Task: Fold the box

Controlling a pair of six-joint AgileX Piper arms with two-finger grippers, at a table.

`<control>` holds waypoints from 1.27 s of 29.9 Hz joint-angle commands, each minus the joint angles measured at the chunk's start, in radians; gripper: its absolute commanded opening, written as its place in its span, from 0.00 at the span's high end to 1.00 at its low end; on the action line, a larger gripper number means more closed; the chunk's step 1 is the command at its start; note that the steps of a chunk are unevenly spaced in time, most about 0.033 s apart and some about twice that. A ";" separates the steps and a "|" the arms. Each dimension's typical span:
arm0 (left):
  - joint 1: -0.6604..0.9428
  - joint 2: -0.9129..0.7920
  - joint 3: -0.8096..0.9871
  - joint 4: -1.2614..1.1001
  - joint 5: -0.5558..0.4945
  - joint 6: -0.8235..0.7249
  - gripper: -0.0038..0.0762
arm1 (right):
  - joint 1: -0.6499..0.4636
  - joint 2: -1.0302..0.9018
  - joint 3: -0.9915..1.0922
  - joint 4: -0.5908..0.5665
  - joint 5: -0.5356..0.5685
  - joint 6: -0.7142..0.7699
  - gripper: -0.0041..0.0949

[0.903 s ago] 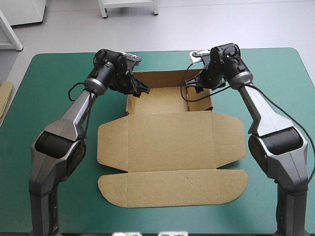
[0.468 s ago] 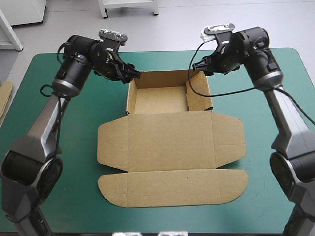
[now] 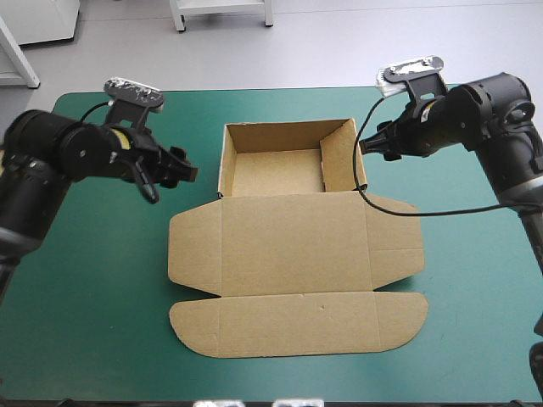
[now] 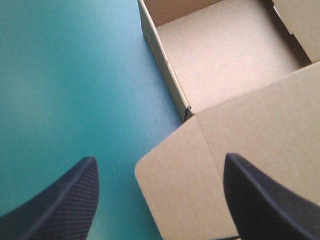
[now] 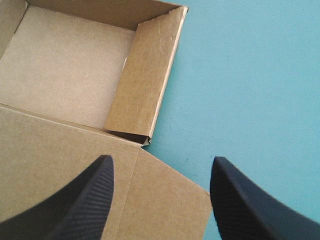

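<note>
The brown box stands as an open tray at the table's back middle, its walls raised, with the lid lying flat toward the front edge. My left gripper hovers open to the left of the tray, apart from it. In the left wrist view the gripper is over the lid's rounded side flap, with the tray's left wall ahead of it. My right gripper hangs open just off the tray's right wall. In the right wrist view the gripper holds nothing.
The teal-green cover shows bare on both sides of the box and along the front edge. The lid's rounded front flap reaches close to the table's front edge.
Both grippers have drawn away from the tray's back corners, the left one out to the left, the right one out to the right. The box has kept its shape and place.
</note>
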 commanded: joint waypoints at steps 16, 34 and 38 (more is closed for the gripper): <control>-0.007 -0.584 0.447 -0.006 0.000 -0.073 0.31 | 0.003 -0.013 0.122 0.003 -0.300 -0.006 0.41; -0.007 -0.697 0.505 -0.025 0.045 -0.065 0.38 | 0.001 0.476 -0.208 0.038 -0.146 0.000 0.34; -0.007 -0.697 0.505 -0.023 0.045 -0.060 0.38 | 0.001 0.511 -0.219 0.040 -0.153 0.000 0.42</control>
